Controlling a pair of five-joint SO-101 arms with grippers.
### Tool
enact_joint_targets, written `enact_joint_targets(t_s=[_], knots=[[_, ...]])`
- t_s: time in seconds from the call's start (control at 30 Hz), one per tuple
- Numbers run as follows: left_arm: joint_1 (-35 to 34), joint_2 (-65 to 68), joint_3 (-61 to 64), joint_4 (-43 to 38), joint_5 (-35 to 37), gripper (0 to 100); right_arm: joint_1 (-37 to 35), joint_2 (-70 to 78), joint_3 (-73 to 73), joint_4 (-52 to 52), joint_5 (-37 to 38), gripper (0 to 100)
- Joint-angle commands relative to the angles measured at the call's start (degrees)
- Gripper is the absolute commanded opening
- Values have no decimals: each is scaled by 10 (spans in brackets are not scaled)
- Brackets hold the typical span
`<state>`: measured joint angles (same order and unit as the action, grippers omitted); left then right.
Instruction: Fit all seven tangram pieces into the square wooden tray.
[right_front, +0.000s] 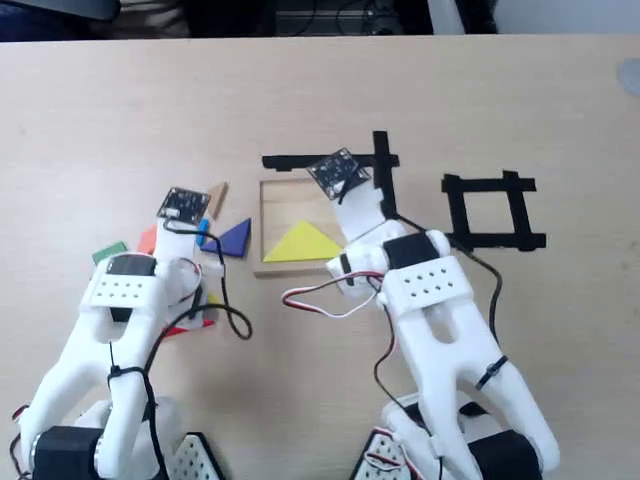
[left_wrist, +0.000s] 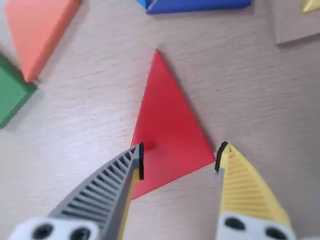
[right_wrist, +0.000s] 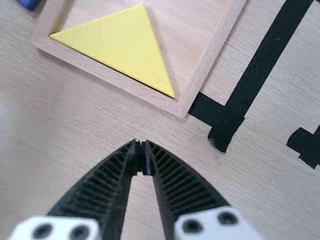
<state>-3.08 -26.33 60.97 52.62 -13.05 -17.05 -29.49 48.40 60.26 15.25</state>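
In the left wrist view my left gripper (left_wrist: 180, 155) is open low over the table, its grey and yellow fingers straddling the wide end of a red triangle (left_wrist: 167, 125). Beyond it lie a blue triangle (left_wrist: 197, 5), an orange piece (left_wrist: 37, 30) and a green piece (left_wrist: 10, 92). The square wooden tray (right_front: 285, 200) at mid-table holds a yellow triangle (right_front: 300, 243). My right gripper (right_wrist: 141, 150) is shut on nothing, just off the tray's near corner (right_wrist: 182, 107), with the yellow triangle (right_wrist: 120, 45) ahead of it.
Black tape outlines (right_front: 490, 212) mark the table to the right of the tray, and one strip (right_wrist: 260, 65) runs along the tray's side. A tan piece (right_front: 217, 195) lies left of the tray. Cables hang from both arms.
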Motion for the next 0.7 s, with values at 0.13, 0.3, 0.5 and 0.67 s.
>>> enact_joint_targets(t_s=[0.13, 0.3, 0.5, 0.67], knots=[[0, -16, -5, -17, 2, 258, -7, -12, -2, -6, 2, 11], [0, -6, -8, -32, -4, 277, -7, -12, -2, -6, 2, 11], [-2, 111, -80, 50, -91, 320, -7, -12, -2, -6, 2, 11], [-40, 193, -148, 62, -87, 306, -7, -12, -2, -6, 2, 11]])
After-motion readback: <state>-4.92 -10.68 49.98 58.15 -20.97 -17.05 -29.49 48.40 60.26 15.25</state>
